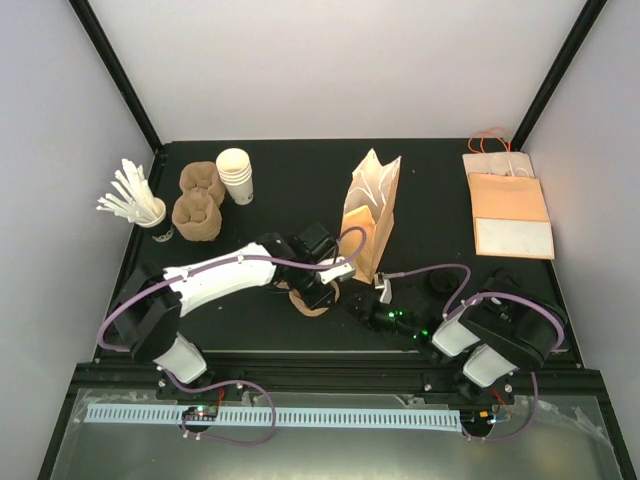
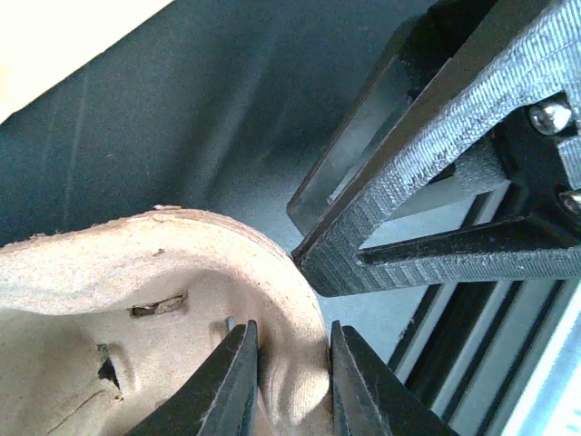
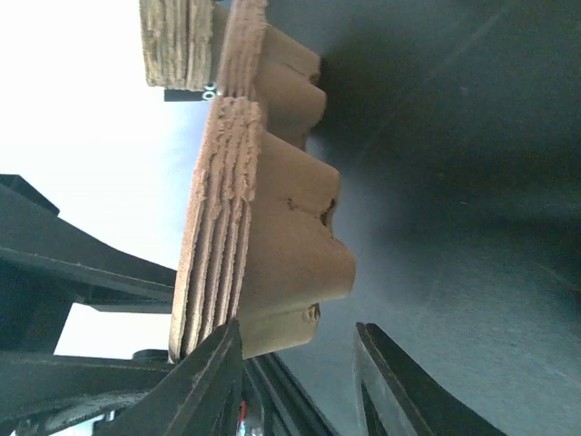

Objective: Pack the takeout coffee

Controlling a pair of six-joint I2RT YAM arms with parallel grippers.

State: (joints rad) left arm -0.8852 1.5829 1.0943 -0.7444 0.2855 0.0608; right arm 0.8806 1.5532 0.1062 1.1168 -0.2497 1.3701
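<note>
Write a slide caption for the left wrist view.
Left gripper pinches the rim of a pulp cup carrier; the right gripper sits close alongside.

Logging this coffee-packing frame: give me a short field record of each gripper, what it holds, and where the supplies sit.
left gripper: shut on the rim of a pulp cup carrier
right gripper: open, fingers apart at the carrier's end
brown paper bag: upright, mid-table, just behind both grippers
white cup stack: far left, lidless
spare carriers: beside the cup stack
stirrer cup: left edge
flat bags: far right, lying down
takeout coffee: cannot be made out for certain
</note>
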